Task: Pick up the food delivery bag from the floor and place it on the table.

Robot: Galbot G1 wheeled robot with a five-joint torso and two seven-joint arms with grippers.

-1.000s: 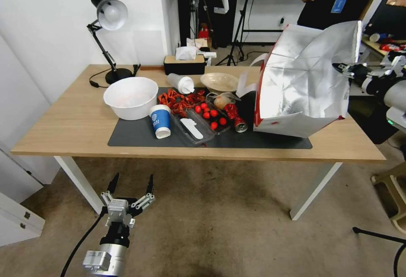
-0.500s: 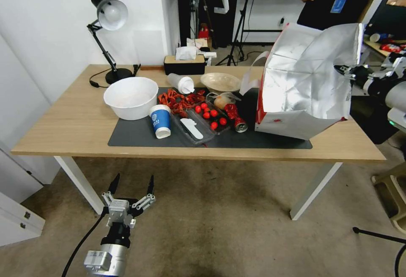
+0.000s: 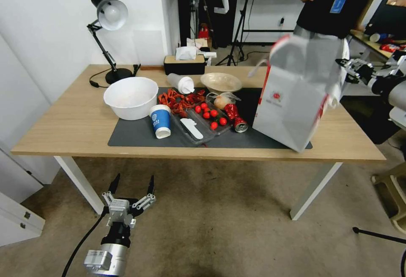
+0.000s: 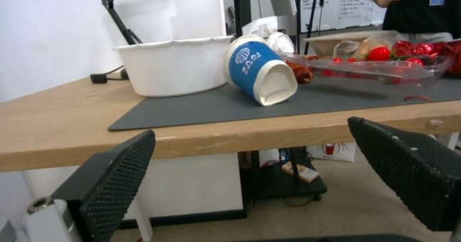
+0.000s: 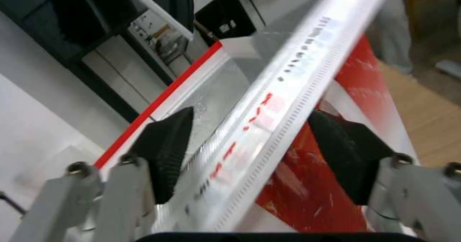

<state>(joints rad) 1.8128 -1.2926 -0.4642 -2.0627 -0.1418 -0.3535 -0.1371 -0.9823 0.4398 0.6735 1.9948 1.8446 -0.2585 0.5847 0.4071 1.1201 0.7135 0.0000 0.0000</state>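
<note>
Bag [image 3: 292, 103] stands tilted at the table's [image 3: 63, 129] right end. Right gripper [image 5: 250, 152], fingers apart, straddles its rim. Left gripper [image 3: 132, 186] hangs open below the front edge.

The food delivery bag [image 3: 292, 103] is white with red edges and a small red round logo on its face; in the right wrist view its blurred rim [image 5: 288, 90] seems white with red marks and pale squares, beside silver foil. The table [image 3: 63, 129] is light wood on white legs, under a dark grey mat [image 3: 135, 135]. On it sit a white bowl [image 3: 131, 97], a blue cup [image 3: 160, 120] with a white emblem, red tomatoes [image 3: 210, 114] and a black lamp [image 3: 108, 36]. The floor [image 3: 220, 226] is mottled brownish-grey. The left gripper [image 3: 131, 186] has black fingers [image 4: 115, 170] with a fine dotted texture.
</note>
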